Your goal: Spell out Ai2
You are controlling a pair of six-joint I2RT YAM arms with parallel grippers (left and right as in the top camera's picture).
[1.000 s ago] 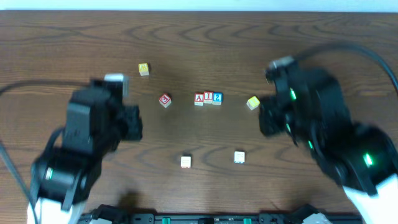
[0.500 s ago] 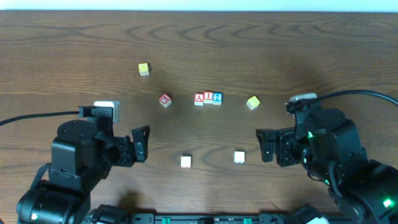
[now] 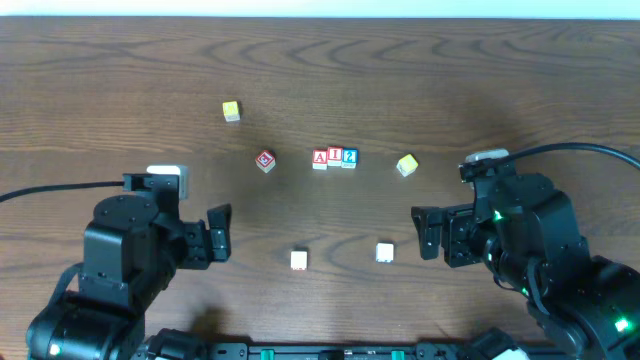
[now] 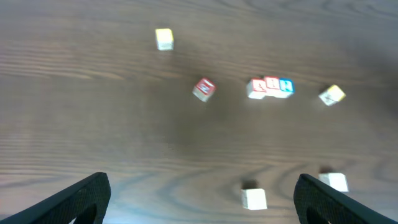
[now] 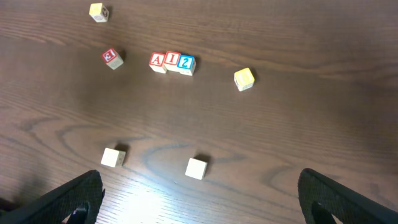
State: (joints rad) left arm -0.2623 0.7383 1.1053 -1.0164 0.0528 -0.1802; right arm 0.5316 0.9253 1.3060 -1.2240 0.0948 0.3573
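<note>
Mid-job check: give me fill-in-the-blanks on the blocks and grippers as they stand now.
The lettered row holds ___ blocks. Its 2 block is coloured ___. The red block sits on the row's ___ side. The left gripper and right gripper both stand ___, holding nothing.
Missing words: three; blue; left; open.

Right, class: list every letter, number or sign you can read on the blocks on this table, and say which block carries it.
"A" in red: left block of the row of three.
"I" in red: middle block.
"2": right block, blue-faced.
"3", probably: lone red block.
Near yellow block, far yellow block, pale blocks: nothing legible.
</note>
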